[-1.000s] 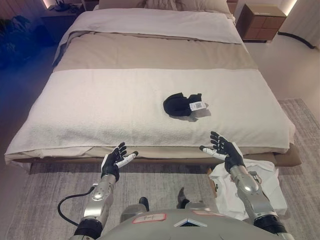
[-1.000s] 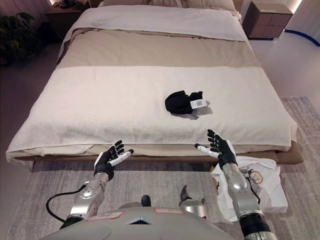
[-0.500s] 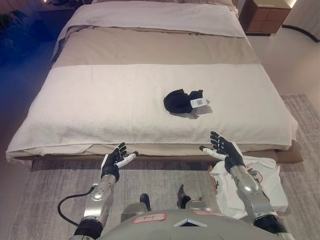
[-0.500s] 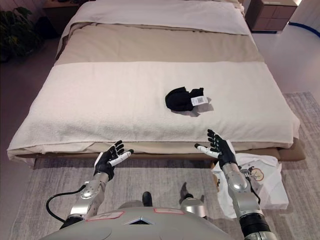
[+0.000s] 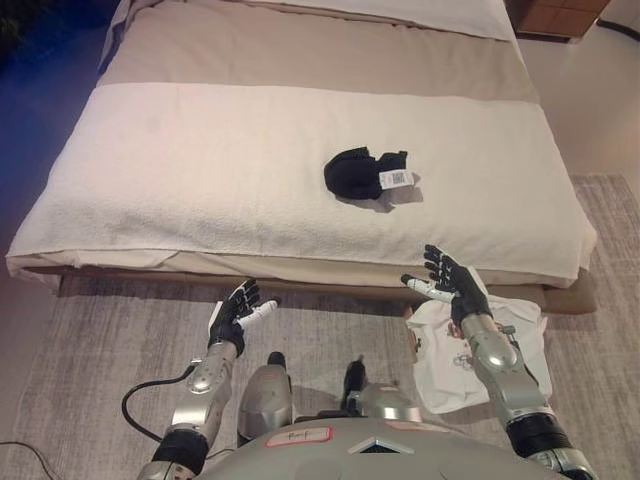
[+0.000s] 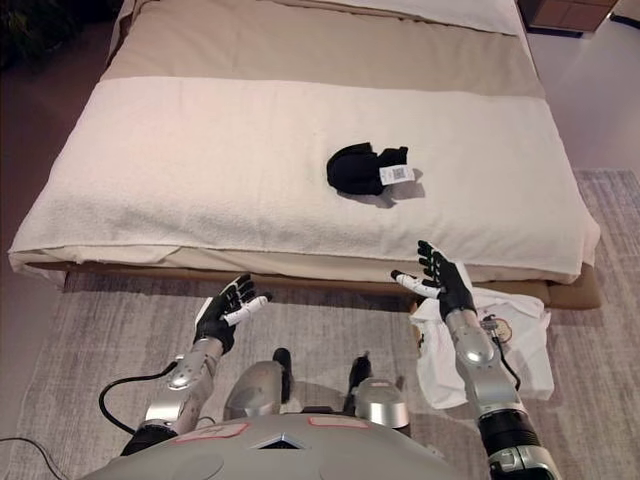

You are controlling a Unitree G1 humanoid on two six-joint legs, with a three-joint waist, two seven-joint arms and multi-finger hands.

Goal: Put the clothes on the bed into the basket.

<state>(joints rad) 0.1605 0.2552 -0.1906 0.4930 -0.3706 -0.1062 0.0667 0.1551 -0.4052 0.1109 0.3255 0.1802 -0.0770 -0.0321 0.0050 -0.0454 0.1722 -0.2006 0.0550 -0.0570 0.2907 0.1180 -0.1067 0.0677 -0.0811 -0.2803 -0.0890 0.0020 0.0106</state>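
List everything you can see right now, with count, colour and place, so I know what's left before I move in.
Black garment: one, black with a white tag, bunched on the white blanket right of the bed's middle.
White blanket: one, white, spread across the near part of the bed.
Beige cover: one, beige, on the bed beyond the blanket.
White clothing: one heap, white with a small print, on the floor by the bed's near right corner; whether a basket is under it cannot be told.
Rug: one, grey, on the floor before the bed.
Left hand: open, empty, before the bed's edge.
Right hand: open, empty, above the white clothing.
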